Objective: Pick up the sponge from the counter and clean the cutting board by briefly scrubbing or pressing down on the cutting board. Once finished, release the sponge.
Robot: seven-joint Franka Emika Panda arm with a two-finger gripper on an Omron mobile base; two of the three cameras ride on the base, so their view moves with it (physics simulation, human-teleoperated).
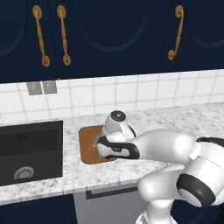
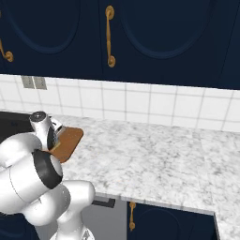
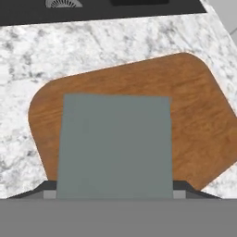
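- Sponge [image 3: 115,146], grey scouring face up, sits clamped between the claw [image 3: 115,194] tips.
- Held low over the cutting board [image 3: 194,115], presumably for scrubbing.
- Board lies on the speckled surface [image 1: 144,120] beside the sink [image 1: 30,151].

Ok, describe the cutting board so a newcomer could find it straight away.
Start at the long white-and-grey speckled marble counter below the navy cabinets and find the black rectangular sink basin. Just beside it lies the flat brown wooden cutting board with rounded corners, under the gripper holding the grey-topped sponge. It is the only wooden thing there.
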